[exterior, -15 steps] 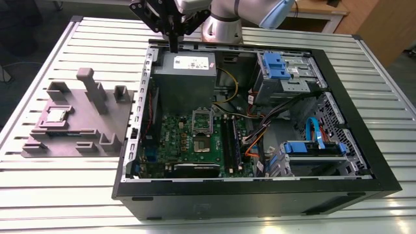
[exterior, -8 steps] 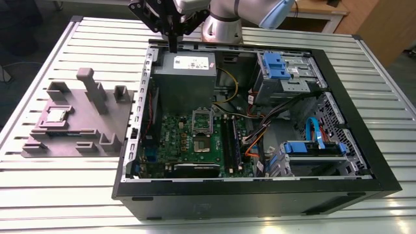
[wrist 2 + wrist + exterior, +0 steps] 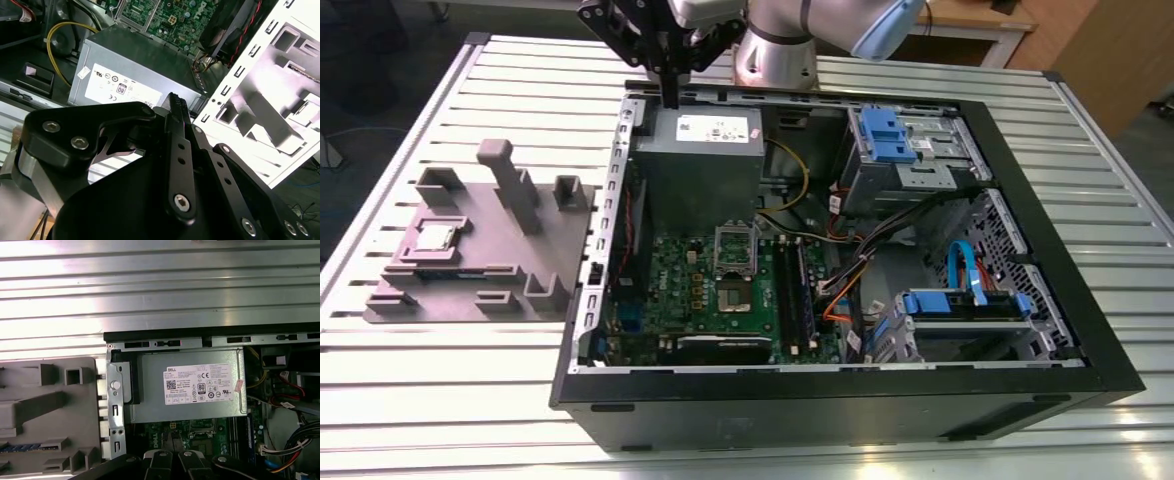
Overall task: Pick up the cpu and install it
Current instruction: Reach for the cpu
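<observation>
Cpu untouched, jaws pressed together on nothing. Gripper poised above the computer case, over its power supply. Further out, cpu flat on the grey tray beside that case (probably light, stiff, slick-topped, delicate underneath). Best pinched by opposite edges.

This is a robotics lab or workshop. A slatted aluminium table carries an opened PC case lying on its side, with its boards and cables bare. At the case's 9 o'clock sits a grey moulded tray with upright posts. At its 12 o'clock rises an arm with a black tool. Wooden furniture stands at 1 o'clock, beyond the table.
</observation>
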Tool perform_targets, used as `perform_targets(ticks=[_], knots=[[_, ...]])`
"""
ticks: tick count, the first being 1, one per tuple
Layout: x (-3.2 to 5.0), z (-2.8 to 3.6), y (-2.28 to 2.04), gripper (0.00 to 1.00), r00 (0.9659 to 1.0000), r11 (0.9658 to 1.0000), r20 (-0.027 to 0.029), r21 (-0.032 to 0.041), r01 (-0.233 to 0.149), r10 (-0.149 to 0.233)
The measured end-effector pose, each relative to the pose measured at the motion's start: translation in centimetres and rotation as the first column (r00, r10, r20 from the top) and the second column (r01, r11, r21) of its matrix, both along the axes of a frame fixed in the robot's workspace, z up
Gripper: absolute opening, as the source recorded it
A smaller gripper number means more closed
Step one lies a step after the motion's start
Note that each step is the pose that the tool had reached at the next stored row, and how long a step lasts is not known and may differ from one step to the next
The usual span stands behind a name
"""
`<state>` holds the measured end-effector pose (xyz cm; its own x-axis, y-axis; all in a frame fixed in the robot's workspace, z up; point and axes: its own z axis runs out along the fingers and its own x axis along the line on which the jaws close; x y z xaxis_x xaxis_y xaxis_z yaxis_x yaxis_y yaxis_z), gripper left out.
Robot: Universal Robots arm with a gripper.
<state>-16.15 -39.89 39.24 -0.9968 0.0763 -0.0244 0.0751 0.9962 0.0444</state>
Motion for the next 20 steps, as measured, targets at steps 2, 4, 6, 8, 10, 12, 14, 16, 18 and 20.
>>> perform_targets(ticks=[2,4,6,8,10,12,14,16,18,20], knots=[[-0.21,-0.02,0.00,0.11,1.0000,1.0000,-0.0001,0.0000,0.000,0.000],[-0.26,-0.02,0.00,0.11,1.0000,1.0000,0.0000,0.0000,0.000,0.000],[-0.33,-0.02,0.00,0.11,1.0000,1.0000,0.0000,0.0000,0.000,0.000],[-0.42,-0.02,0.00,0.11,1.0000,1.0000,0.0000,-0.0001,0.000,0.000],[-0.52,-0.02,0.00,0.11,1.0000,1.0000,0.0000,0.0000,0.000,0.000],[-0.64,-0.03,0.00,0.11,1.0000,1.0000,0.0000,0.0000,0.000,0.000],[-0.76,-0.03,0.00,0.11,1.0000,1.0000,0.0001,0.0001,0.000,0.000],[-0.87,-0.03,0.00,0.11,1.0000,1.0000,0.0000,0.0001,0.000,0.000],[-0.98,-0.03,0.00,0.11,1.0000,1.0000,0.0000,0.0000,0.000,0.000],[-1.06,-0.03,0.00,0.11,1.0000,1.0000,0.0000,0.0000,0.000,0.000]])
